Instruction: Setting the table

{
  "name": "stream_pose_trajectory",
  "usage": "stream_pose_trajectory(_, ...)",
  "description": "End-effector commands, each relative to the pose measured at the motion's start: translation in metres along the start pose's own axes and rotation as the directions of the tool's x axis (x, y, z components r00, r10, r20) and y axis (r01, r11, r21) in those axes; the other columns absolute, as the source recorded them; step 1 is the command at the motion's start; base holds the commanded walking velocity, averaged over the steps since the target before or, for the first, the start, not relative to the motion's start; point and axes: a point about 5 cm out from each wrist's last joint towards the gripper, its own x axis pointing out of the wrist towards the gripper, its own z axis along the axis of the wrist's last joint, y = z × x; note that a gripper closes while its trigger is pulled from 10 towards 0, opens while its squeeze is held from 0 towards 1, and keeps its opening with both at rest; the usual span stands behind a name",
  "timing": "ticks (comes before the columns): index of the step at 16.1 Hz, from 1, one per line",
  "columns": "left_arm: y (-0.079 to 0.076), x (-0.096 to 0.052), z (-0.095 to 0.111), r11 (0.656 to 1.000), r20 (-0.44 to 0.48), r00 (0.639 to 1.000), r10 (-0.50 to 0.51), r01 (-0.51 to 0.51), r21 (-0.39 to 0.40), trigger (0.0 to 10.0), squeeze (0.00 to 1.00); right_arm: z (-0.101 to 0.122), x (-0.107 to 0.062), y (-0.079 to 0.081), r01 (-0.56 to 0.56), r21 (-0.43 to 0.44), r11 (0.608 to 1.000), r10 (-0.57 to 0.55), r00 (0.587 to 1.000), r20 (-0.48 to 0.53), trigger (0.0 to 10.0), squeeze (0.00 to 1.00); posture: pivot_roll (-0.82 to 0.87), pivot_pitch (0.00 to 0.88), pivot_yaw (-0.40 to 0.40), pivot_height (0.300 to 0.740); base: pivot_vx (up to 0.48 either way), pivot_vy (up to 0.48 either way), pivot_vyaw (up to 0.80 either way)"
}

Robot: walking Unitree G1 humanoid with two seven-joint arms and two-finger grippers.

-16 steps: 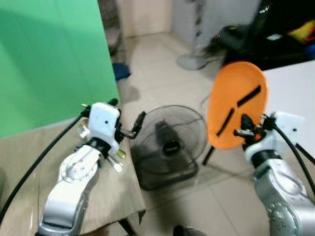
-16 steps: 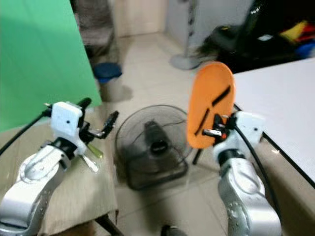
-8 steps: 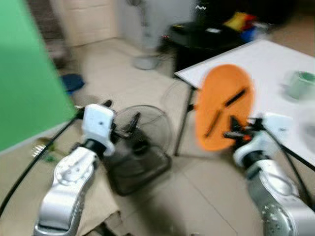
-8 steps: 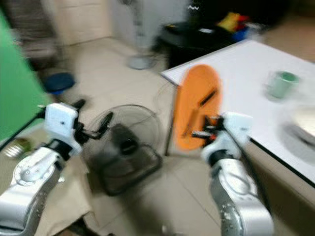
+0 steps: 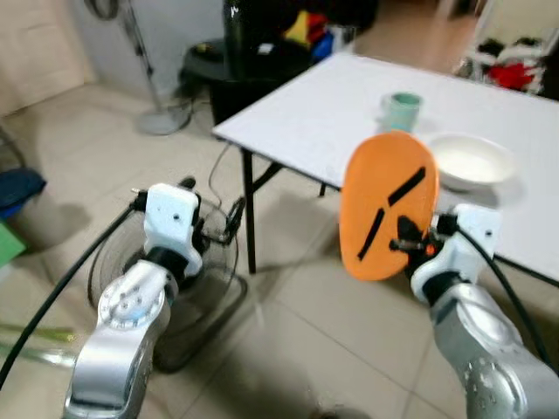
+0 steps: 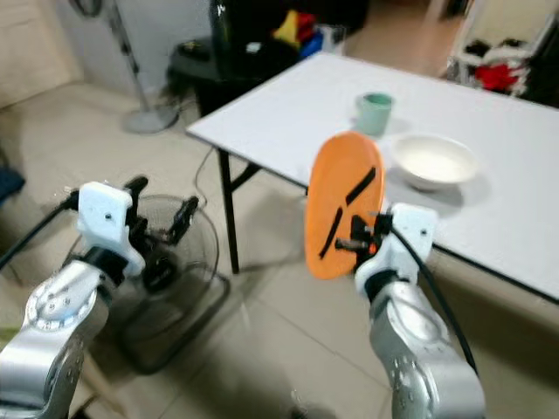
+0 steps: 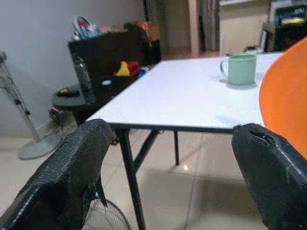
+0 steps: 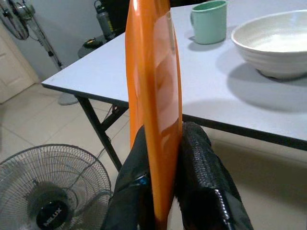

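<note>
My right tool (image 5: 409, 245) pinches the orange plate (image 5: 387, 202) at its bottom rim and holds it up on edge, just in front of the white bench (image 5: 332, 105). It looks light, stiff and shiny, so I think it could slip; the rim is the best hold. My left tool (image 7: 168, 177) is open, holding nothing.

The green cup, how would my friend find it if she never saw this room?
Start at the big white rectangular table on thin black legs. On its top stand two dishes close together: a wide white ceramic bowl and, just beyond it toward the far edge, the small pale green mug. The mug is the taller, narrower one, with a handle, and the only green thing on the table.
</note>
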Motion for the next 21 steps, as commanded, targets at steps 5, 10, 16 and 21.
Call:
stream_pose_trajectory(5, 0.003, -0.001, -0.003, 1.000, -0.017, 1.000, 0.013, -0.014, -0.011, 10.0, 0.00, 0.011, 0.003, 0.010, -0.111, 0.023, 0.994, 0.110, 0.993, 0.030, 10.0, 0.00, 0.11, 0.000, 0.038, 0.740, 0.277, 0.000, 0.00)
stream_pose_trajectory(10, 0.004, -0.002, -0.004, 1.000, -0.020, 1.000, 0.022, -0.022, -0.011, 10.0, 0.00, 0.011, 0.006, 0.013, -0.142, 0.026, 0.990, 0.141, 0.990, 0.018, 10.0, 0.00, 0.12, 0.000, 0.026, 0.740, 0.280, 0.000, 0.00)
stream_pose_trajectory(16, 0.006, -0.003, -0.004, 1.000, -0.020, 1.000, 0.019, -0.019, -0.010, 10.0, 0.00, 0.011, 0.009, 0.014, -0.146, 0.031, 0.989, 0.145, 0.989, 0.012, 10.0, 0.00, 0.12, 0.000, 0.028, 0.740, 0.284, 0.000, 0.00)
stream_pose_trajectory(21, 0.005, -0.003, -0.004, 1.000, -0.023, 1.000, 0.012, -0.013, -0.012, 10.0, 0.00, 0.011, 0.011, 0.015, -0.154, 0.035, 0.987, 0.154, 0.988, 0.009, 10.0, 0.00, 0.12, 0.000, 0.029, 0.740, 0.283, 0.000, -0.48)
